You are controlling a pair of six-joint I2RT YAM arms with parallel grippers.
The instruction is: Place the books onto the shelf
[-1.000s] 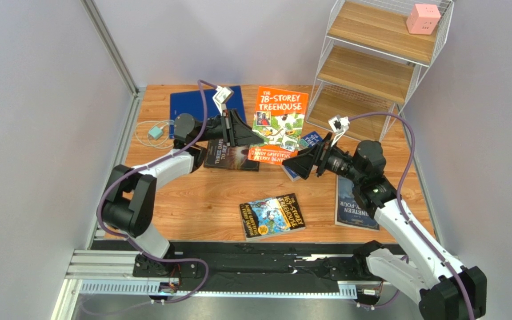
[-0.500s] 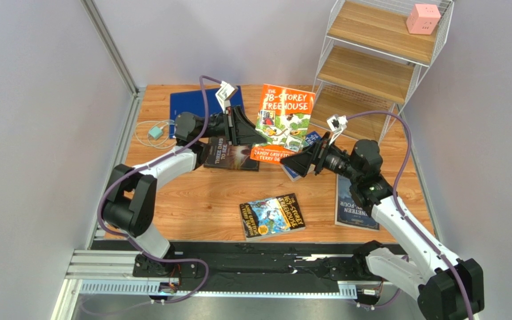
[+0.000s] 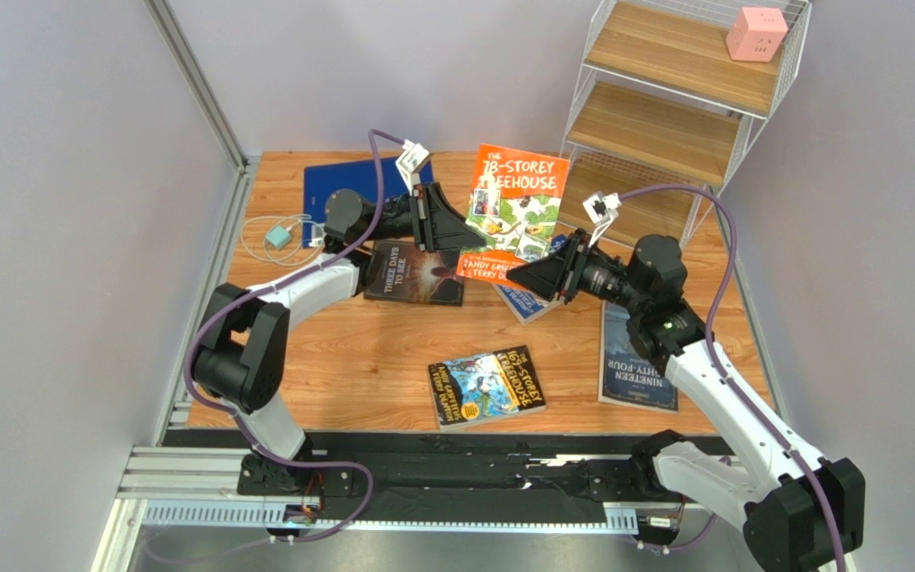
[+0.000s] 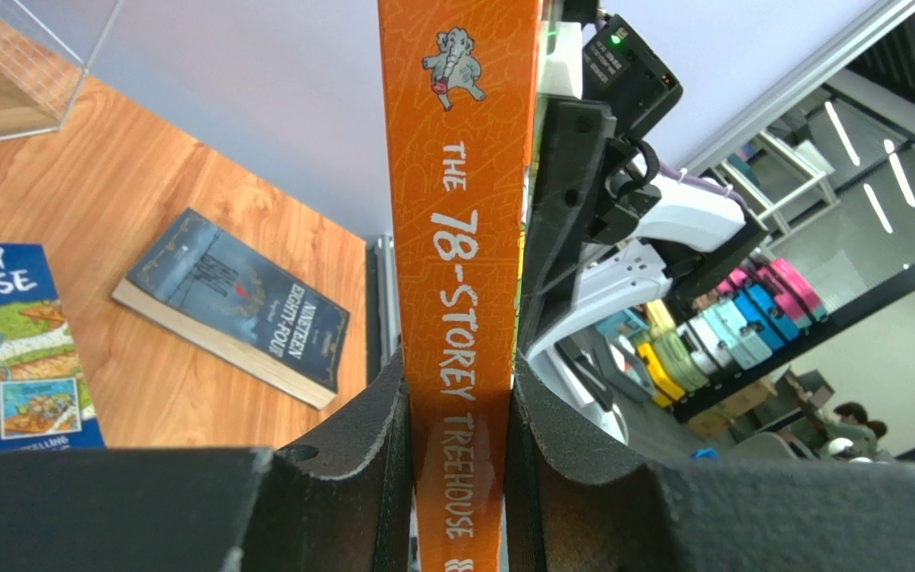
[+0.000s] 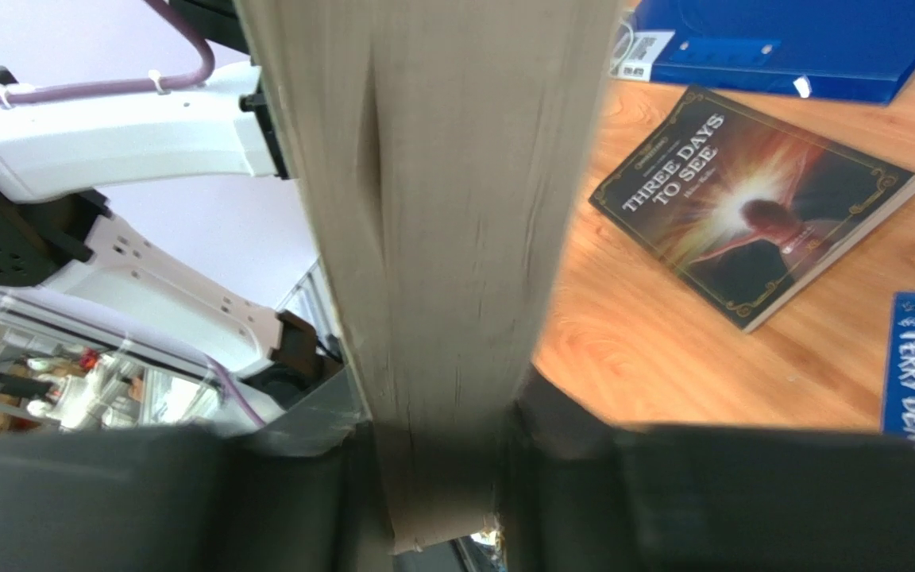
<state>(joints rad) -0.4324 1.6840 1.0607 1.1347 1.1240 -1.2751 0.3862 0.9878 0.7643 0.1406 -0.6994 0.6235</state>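
Shelf (image 3: 665, 119) sits beyond and to the right of both end effectors, no books on it yet. Desk (image 3: 355, 358) below them carries four other paperbacks (image 3: 486, 385) lying flat. Orange Treehouse book (image 3: 516, 203) is up off the desk, upright between the two: left end effector (image 4: 456, 441) pinches its spine, right end effector (image 5: 439, 477) is clamped on the page edge opposite. Looks like book one mid-carry. Next move, I reckon, needs the right end effector letting go and the left arm alone swinging toward the shelf without twisting it, then sliding it onto a board.

Bright, even light, soft shadows; right wrist view blurs the Treehouse book (image 5: 450, 238) up close.
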